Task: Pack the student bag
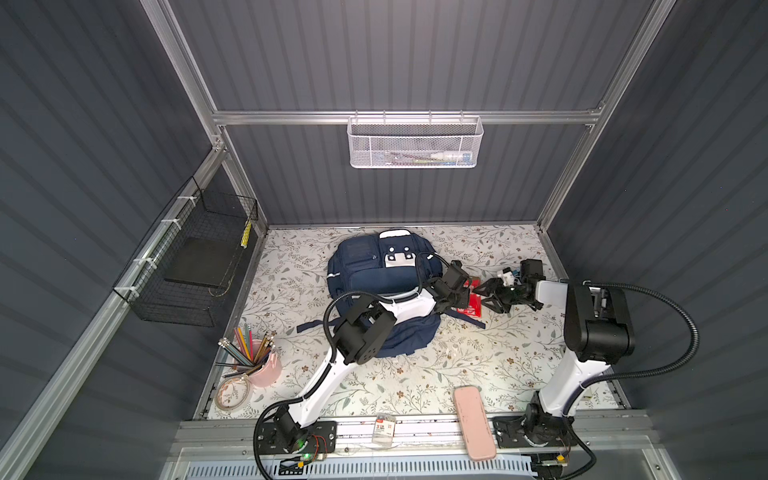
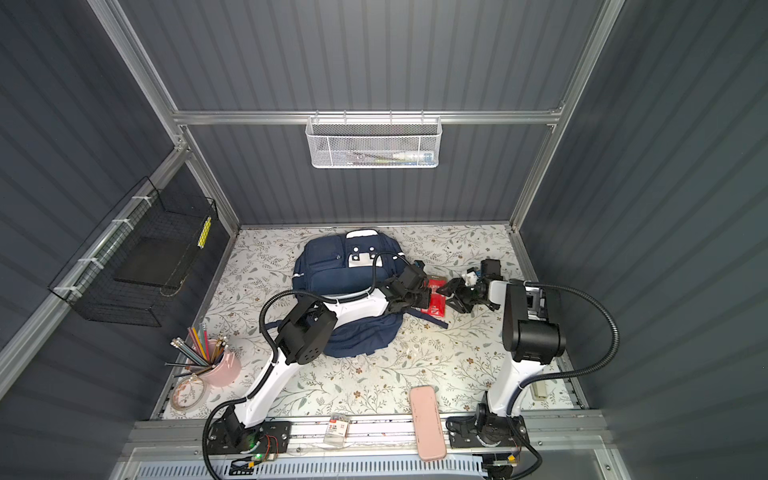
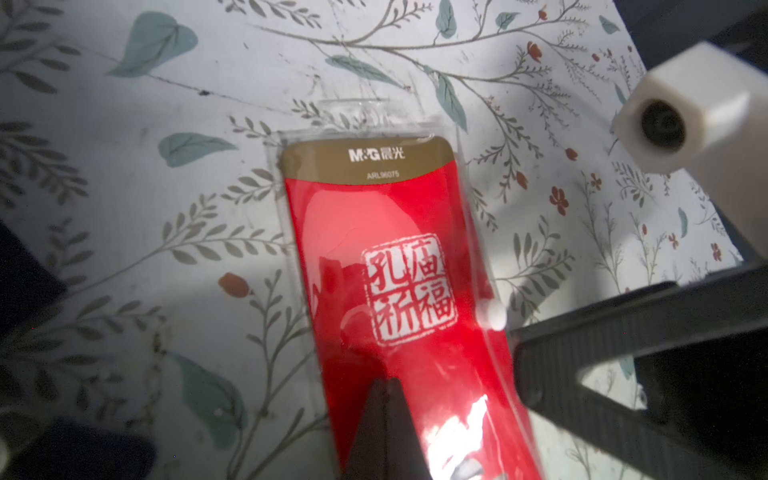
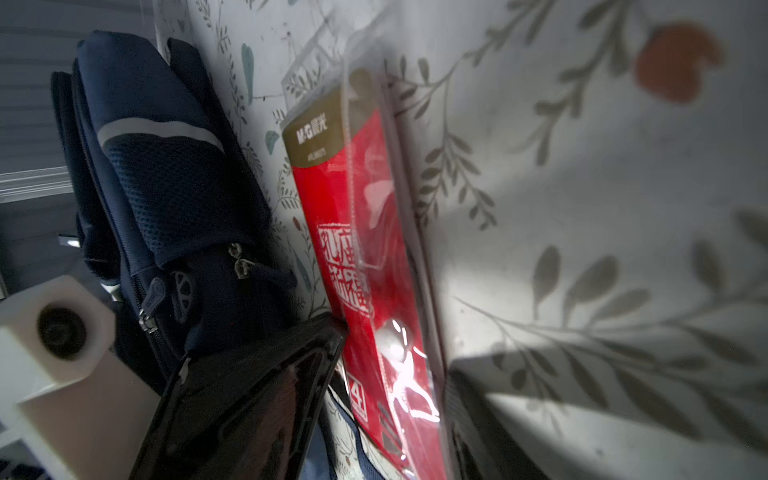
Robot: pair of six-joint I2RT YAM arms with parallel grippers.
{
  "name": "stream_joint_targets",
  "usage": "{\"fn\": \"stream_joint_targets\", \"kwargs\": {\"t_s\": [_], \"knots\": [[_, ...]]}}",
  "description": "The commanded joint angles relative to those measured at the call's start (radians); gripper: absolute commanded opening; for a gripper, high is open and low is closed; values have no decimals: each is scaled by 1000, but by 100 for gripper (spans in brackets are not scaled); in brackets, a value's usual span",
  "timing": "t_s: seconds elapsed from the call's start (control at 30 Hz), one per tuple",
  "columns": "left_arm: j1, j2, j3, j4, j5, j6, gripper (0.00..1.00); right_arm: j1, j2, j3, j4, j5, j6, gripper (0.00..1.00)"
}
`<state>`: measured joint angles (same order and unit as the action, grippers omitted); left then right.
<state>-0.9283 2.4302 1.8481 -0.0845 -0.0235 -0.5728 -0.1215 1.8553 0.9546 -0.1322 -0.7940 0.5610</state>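
Note:
The student bag [image 1: 365, 274] [image 2: 332, 270], a navy backpack with white stripes, lies flat at the back middle of the floral table, and its side pocket shows in the right wrist view [image 4: 166, 187]. A red packet in a clear sleeve [image 1: 471, 307] [image 2: 435, 309] [image 3: 395, 249] [image 4: 345, 187] lies just right of it. My left gripper [image 1: 457, 299] [image 3: 384, 384] reaches across the bag, open, with one finger over the packet. My right gripper [image 1: 484, 296] [image 4: 392, 347] comes from the right, open, one finger on each side of the packet's edge.
A pink cup of pencils [image 1: 259, 365] and a tape ring [image 1: 232, 392] stand at the front left. A pink pencil case [image 1: 473, 422] and a small clear box [image 1: 382, 430] lie on the front rail. A black wire basket [image 1: 187, 266] hangs on the left wall and a white mesh basket [image 1: 415, 141] on the back wall.

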Motion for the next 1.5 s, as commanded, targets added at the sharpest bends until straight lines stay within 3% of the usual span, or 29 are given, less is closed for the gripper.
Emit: {"fn": "stream_joint_targets", "kwargs": {"t_s": [0.0,0.03,0.1,0.23,0.33,0.4,0.47,0.53,0.57,0.7,0.87,0.93,1.07,1.2,1.4,1.47], "knots": [[-17,38,-69,-60,62,-21,0,25,-10,-33,132,-185,46,56],[-17,38,-74,-53,71,-26,0,26,2,-46,190,-213,77,55],[-15,35,-84,-39,86,-38,0,26,11,-33,141,-165,56,51],[-2,-3,-83,-65,58,-19,0,25,-81,-23,-77,173,-16,51],[31,-62,-89,-51,83,-32,0,25,-124,-16,-130,241,-30,52],[55,-84,-61,-66,95,-32,8,24,-135,-14,-136,251,-33,52],[76,-96,-39,-67,94,-30,25,24,-131,-11,-134,250,-30,54],[86,-84,6,-108,52,1,31,28,-111,1,-142,251,-31,54],[88,-70,35,-138,33,17,30,31,-102,8,-152,254,-32,54],[90,14,117,-195,-1,58,9,45,-83,20,-174,296,-20,52],[89,76,170,-232,3,75,6,87,-64,41,-210,342,-12,52],[80,99,196,-266,-17,95,0,101,-63,47,-223,372,-12,52],[70,148,231,-325,-72,126,0,118,-53,75,-264,400,-10,52],[65,143,176,-292,-28,117,0,129,-32,110,-331,419,-22,53],[51,112,52,-226,23,61,0,110,2,102,-200,244,25,53],[44,102,2,-184,36,37,0,130,48,133,-214,260,26,52]]}}
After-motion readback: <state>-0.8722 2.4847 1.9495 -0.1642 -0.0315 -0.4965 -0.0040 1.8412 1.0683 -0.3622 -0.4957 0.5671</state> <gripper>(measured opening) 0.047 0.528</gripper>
